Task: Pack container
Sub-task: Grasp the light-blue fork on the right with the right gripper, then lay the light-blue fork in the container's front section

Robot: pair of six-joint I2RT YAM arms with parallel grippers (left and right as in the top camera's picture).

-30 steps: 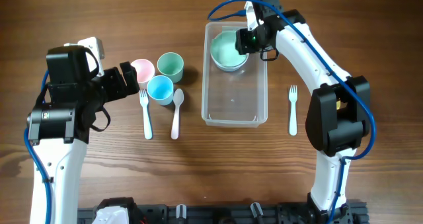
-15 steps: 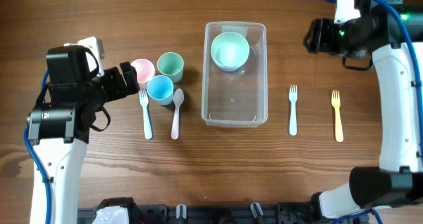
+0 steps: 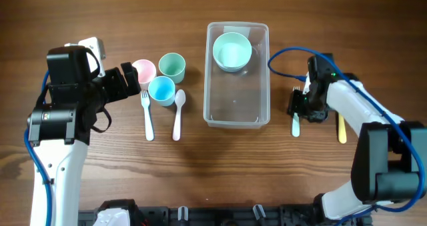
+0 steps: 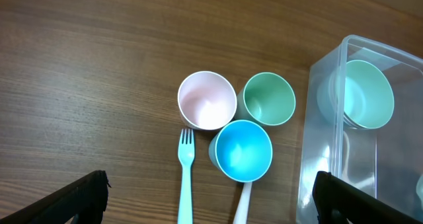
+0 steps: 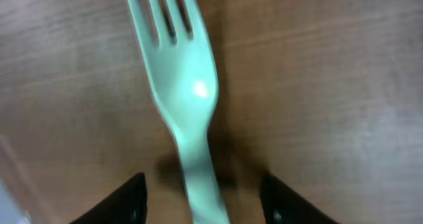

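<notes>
Presently my right gripper (image 5: pixel 205 201) sits low, jaws apart astride the pale mint plastic fork (image 5: pixel 182 85), judged ready to pinch. The clear rectangular plastic container (image 3: pixel 208 73) lies upper centre. My left gripper (image 4: pixel 215 197) hangs spread.

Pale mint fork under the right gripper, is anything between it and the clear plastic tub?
Nothing visible. The pale mint plastic fork lies just beside the clear rectangular plastic tub; the right gripper straddles its handle.

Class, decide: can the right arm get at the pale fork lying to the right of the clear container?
Probably yes: the right gripper sits over the pale fork, open jaws either side of its handle, nothing between.
</notes>
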